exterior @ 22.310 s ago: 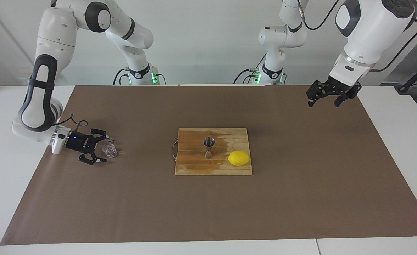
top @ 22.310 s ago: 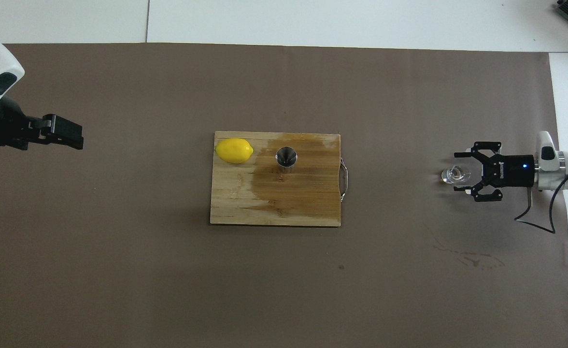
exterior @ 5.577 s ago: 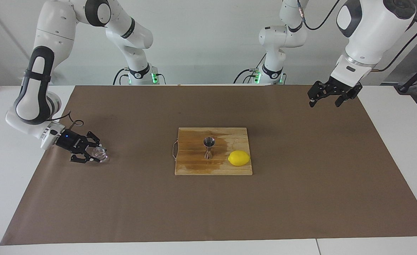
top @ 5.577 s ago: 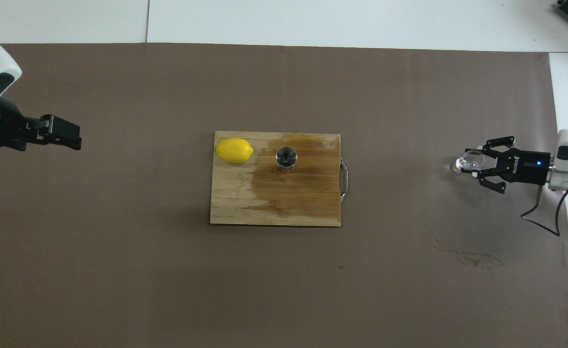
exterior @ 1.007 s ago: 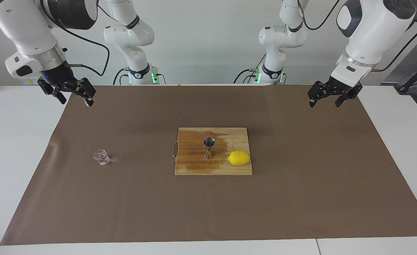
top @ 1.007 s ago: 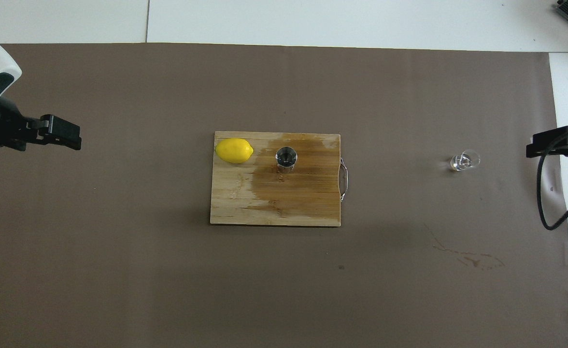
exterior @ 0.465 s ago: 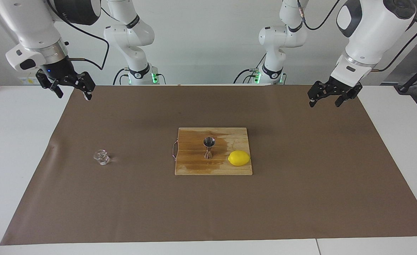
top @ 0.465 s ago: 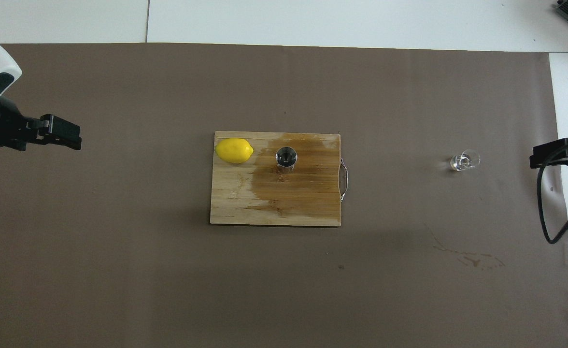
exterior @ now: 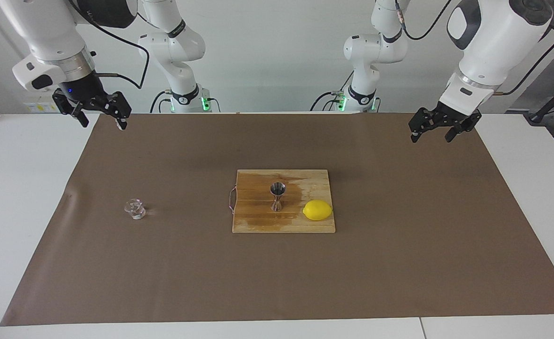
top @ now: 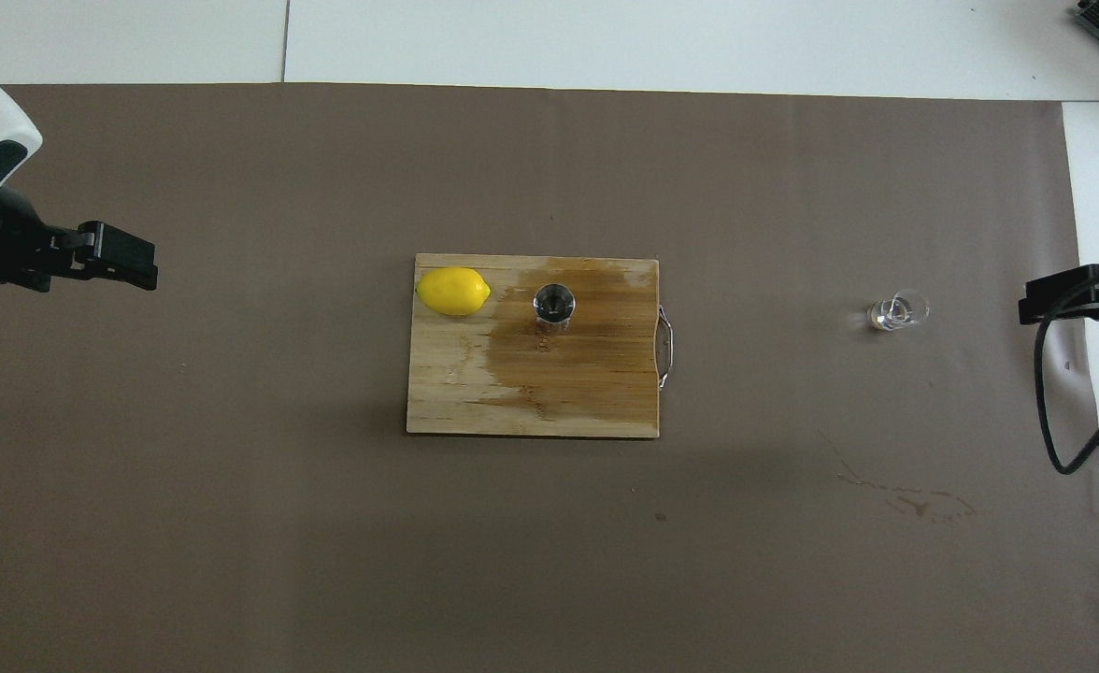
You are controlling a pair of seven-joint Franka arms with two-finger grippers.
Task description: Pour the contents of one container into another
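The clear glass cup (exterior: 134, 209) stands alone on the brown mat toward the right arm's end; it also shows in the overhead view (top: 897, 311). The silver jigger (exterior: 277, 195) stands upright on the wooden cutting board (exterior: 258, 223) at the table's middle, and shows from above in the overhead view (top: 554, 306). My right gripper (exterior: 101, 120) is open and empty, raised over the mat's corner nearest the robots, well apart from the cup. My left gripper (exterior: 431, 134) is open and empty, and waits raised over the mat's corner at the left arm's end.
A yellow lemon (exterior: 317, 210) lies on the board beside the jigger, toward the left arm's end. The board (top: 456, 393) has a dark wet patch around the jigger. A small dried stain (top: 905, 495) marks the mat nearer the robots than the cup.
My right gripper, which earlier let go of the glass cup, has lifted and drawn back toward the robots and is now almost still. The cup, jigger and left arm have not moved.
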